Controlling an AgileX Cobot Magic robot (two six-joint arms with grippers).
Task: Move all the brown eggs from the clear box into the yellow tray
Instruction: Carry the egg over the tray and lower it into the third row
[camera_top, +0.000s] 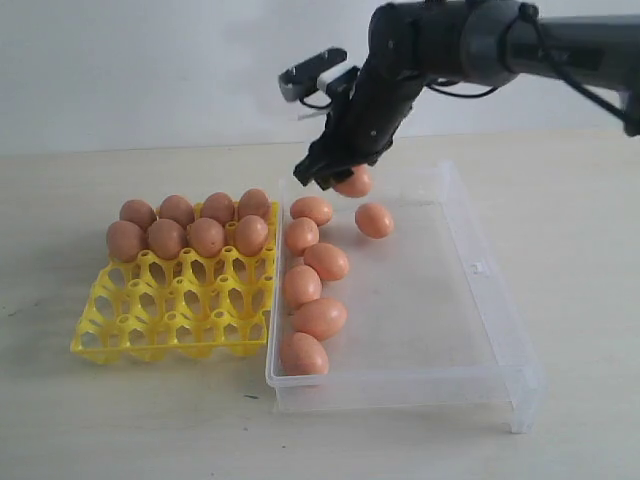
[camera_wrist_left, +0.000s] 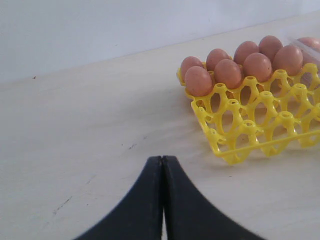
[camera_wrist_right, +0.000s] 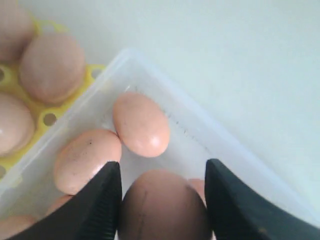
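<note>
My right hand (camera_top: 333, 170) grips one smooth orange-brown egg (camera_top: 355, 184) at the far end of the shallow clear plastic box (camera_top: 470, 330), ready, I judge, to carry over its low wall to the bright yellow cupped tray (camera_top: 170, 320); left hand (camera_wrist_left: 162, 162) shut, empty, parked clear.

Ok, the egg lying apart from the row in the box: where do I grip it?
I'd come straight down on the lone egg and pinch across its narrow middle: it lies on its side with bare box floor all round.
</note>
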